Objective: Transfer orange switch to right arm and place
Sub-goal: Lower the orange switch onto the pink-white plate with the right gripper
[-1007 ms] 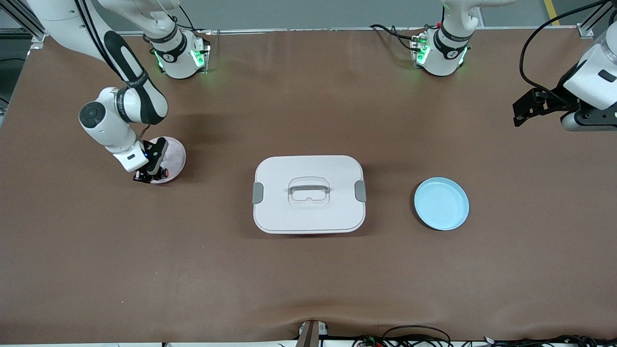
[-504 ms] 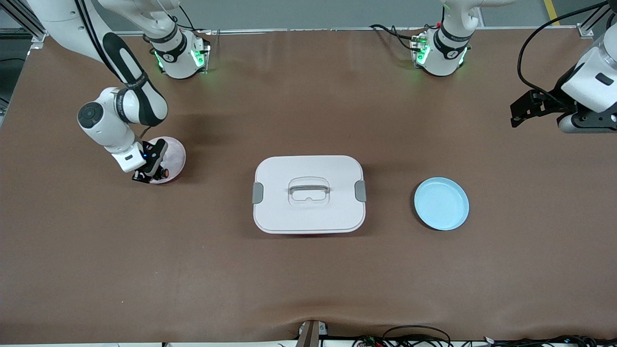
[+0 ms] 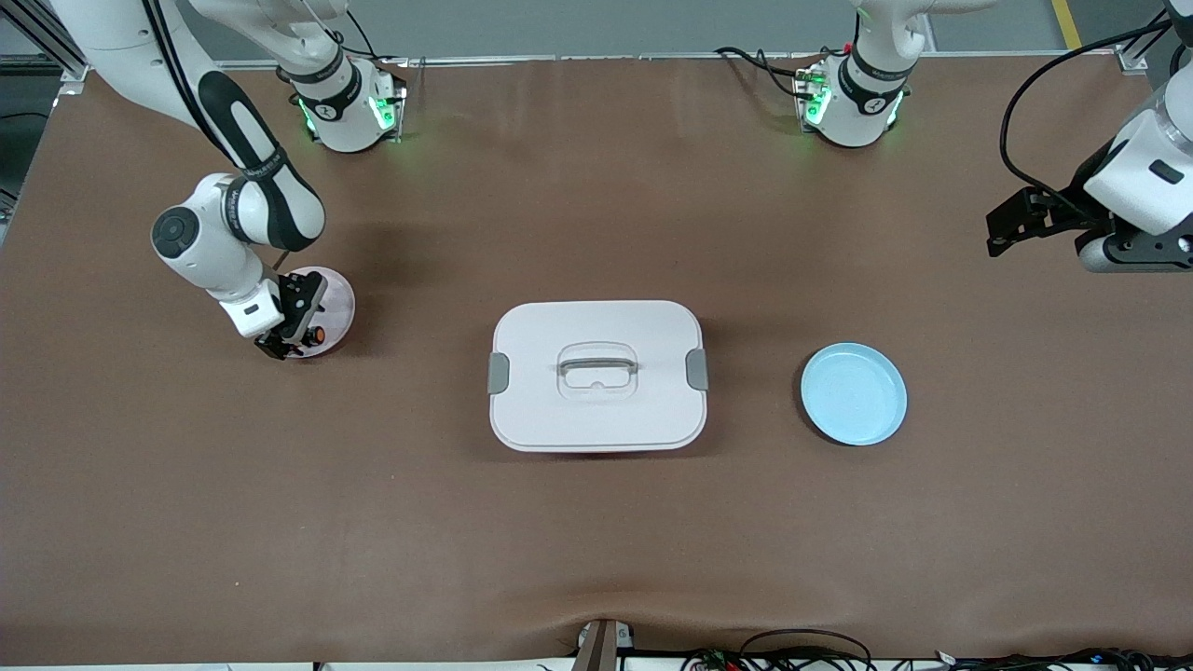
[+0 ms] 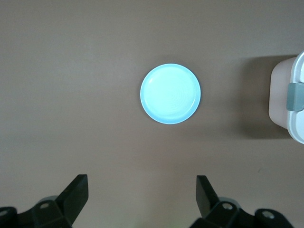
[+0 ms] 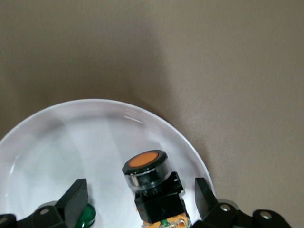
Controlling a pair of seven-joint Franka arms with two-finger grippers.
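Down at the right arm's end of the table we see the right gripper (image 3: pixel 284 347) low over a white plate (image 3: pixel 341 296), its fingers (image 5: pixel 71 197) spread apart with open space on either side of the orange switch (image 5: pixel 151 183). That switch stands on the plate, orange cap up, its black body between the two fingers but touched by neither as far as we can tell. Beside it on the same plate, we catch the edge of a green-capped switch (image 5: pixel 87 215), mostly hidden by one finger. Near the middle of the table sits a white lidded container (image 3: pixel 596 375) with grey latches at both ends and a handle set into its lid. Toward the left arm's end, beside the container, lies a light blue plate (image 3: pixel 853 393) with nothing on it. We find the left gripper (image 3: pixel 1011 226) raised in the air near the table's edge at the left arm's end, waiting; in the left wrist view its fingers (image 4: pixel 76 197) stand wide apart and hold nothing, with the blue plate and a corner of the container showing on the brown table (image 3: pixel 596 540) below.
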